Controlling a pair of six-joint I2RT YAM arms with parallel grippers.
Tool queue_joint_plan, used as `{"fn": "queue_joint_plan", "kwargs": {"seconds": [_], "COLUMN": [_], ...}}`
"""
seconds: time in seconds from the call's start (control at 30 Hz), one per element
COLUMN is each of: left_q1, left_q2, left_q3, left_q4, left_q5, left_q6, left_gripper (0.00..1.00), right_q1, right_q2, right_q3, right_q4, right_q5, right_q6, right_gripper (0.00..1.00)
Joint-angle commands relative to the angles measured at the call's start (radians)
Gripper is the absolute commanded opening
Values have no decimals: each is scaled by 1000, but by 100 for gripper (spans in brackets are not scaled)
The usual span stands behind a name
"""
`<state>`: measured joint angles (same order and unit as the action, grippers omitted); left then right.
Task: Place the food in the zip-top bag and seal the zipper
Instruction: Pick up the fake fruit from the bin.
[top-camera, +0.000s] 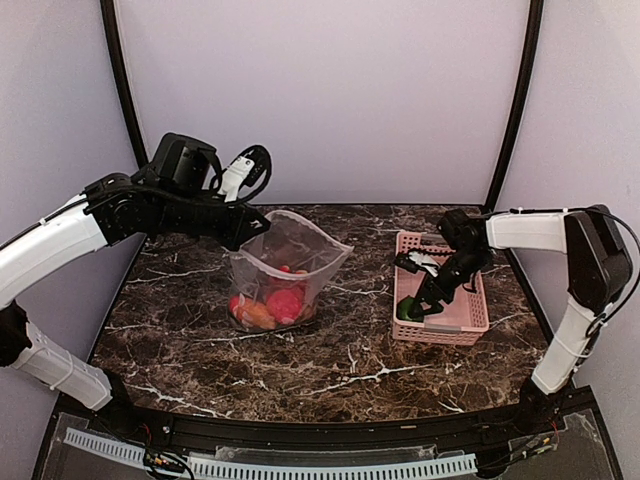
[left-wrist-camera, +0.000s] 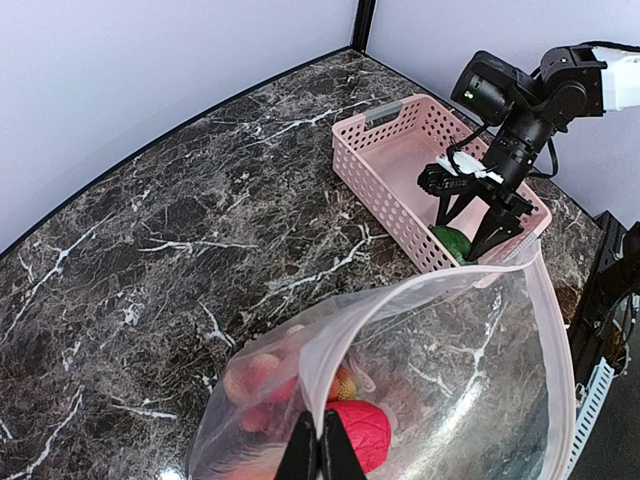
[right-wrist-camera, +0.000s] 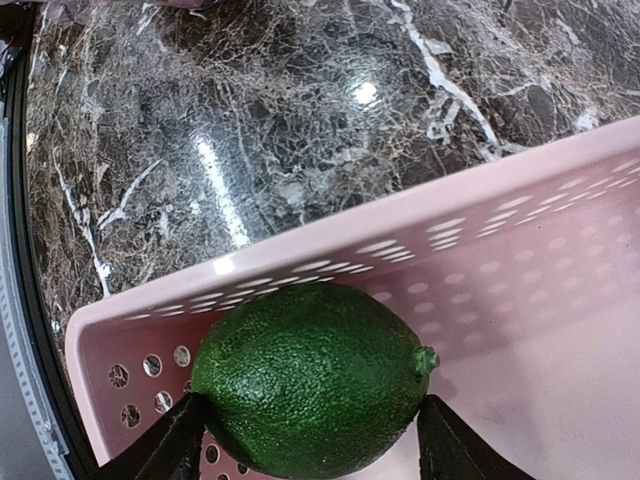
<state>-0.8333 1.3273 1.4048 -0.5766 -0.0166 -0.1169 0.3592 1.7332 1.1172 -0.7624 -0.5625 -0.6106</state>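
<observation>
The left pincer (left-wrist-camera: 320, 452) is clenched on the bag (left-wrist-camera: 450, 380) rim, lifting it so the mouth stays open for loading. Red and orange food (top-camera: 280, 303) lies at the bottom. At 3 o'clock from the bag on the tabletop (top-camera: 180, 330), the right pincer (right-wrist-camera: 310, 405) is spread around a green fruit (right-wrist-camera: 310, 370) in the basket's (top-camera: 470, 320) 7 o'clock corner, apparently not yet squeezing. The basket wall crowds one finger.

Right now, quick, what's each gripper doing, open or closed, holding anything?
Left gripper: closed, pinching the rim of the zip-top bag.
Right gripper: open, fingers either side of the green fruit in the pink basket.
</observation>
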Motion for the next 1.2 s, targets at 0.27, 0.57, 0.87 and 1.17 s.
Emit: {"fn": "queue_joint_plan", "kwargs": {"seconds": [0.27, 0.57, 0.87, 1.17], "left_q1": [4, 4, 3, 3], "left_q2": [0, -7, -4, -6], "left_q3": [-23, -36, -43, -45], "left_q4": [13, 14, 23, 23], "left_q5": [14, 14, 35, 46], "left_q6": [-9, -11, -10, -13], "left_gripper": [1, 1, 1, 1], "right_q1": [17, 22, 23, 21], "right_q2": [49, 107, 83, -40], "right_q3": [59, 72, 66, 92], "right_q4": [-79, -46, -52, -44], "right_q5": [-84, 43, 78, 89], "right_q6": [-16, 37, 52, 49], "right_gripper": [81, 80, 72, 54]}}
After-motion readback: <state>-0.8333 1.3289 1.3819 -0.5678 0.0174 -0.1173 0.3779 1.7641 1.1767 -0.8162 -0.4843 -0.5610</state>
